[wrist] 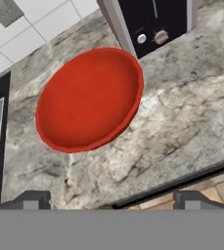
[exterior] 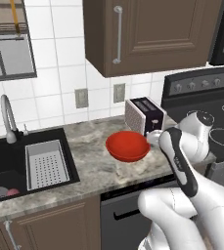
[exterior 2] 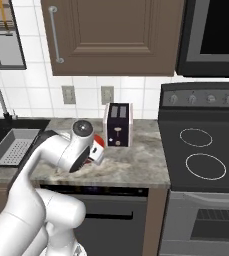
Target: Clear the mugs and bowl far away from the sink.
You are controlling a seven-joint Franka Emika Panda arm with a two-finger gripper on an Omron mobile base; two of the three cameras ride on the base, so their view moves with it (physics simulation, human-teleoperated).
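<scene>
The red bowl (exterior: 128, 145) sits on the speckled counter between the sink (exterior: 6, 166) and a toaster; from the hand it is the wide red dish (wrist: 89, 100) straight ahead. My gripper (wrist: 112, 202) hovers above the counter's front part, just short of the bowl, open with nothing between its fingertips (wrist: 33, 200). In the right base view the hand covers all but a red sliver of the bowl (exterior 2: 99, 142). The sink has a curved tap (exterior: 6, 117) and a grey perforated tray (exterior: 45, 163). The mugs are out of view.
A dark-sided toaster (exterior: 144, 114) stands right behind the bowl, against the tiled wall. A black stove (exterior 2: 206, 150) adjoins the counter on the right. Wall cabinets (exterior: 147, 34) hang overhead. Small blurred items (exterior: 6, 193) lie in the basin's bottom.
</scene>
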